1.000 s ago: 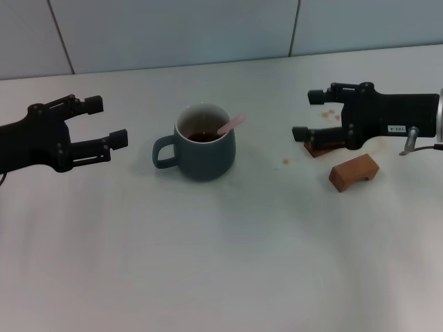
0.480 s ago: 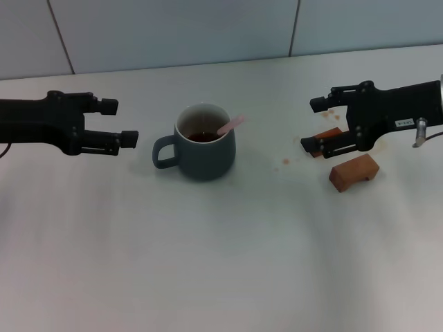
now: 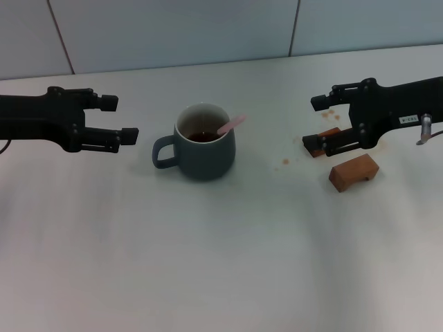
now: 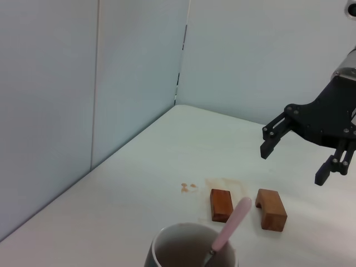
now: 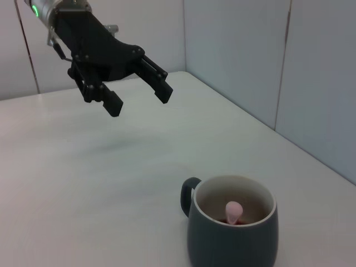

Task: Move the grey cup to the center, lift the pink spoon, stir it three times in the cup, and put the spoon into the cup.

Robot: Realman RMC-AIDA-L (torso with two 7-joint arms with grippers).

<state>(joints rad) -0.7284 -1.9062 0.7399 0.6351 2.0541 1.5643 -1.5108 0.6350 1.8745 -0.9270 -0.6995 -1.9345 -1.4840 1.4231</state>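
Note:
The grey cup [image 3: 202,145] stands upright near the table's middle, its handle pointing toward my left side. Brown liquid shows inside. The pink spoon [image 3: 230,125] rests in the cup with its pale handle leaning over the rim; it also shows in the left wrist view [image 4: 231,223] and the right wrist view [image 5: 234,211]. My left gripper [image 3: 119,120] hovers open to the left of the cup, apart from it. My right gripper [image 3: 316,124] hovers open to the right, above a wooden block. Neither holds anything.
Two brown wooden blocks lie at the right: one [image 3: 354,172] in the open, one [image 3: 325,141] partly under my right gripper. Small brown stains [image 3: 285,162] mark the table beside them. A tiled wall [image 3: 173,31] runs along the back.
My right arm has drawn back slightly from the cup; my left has edged toward it and sunk slightly. The cup and spoon have stayed still.

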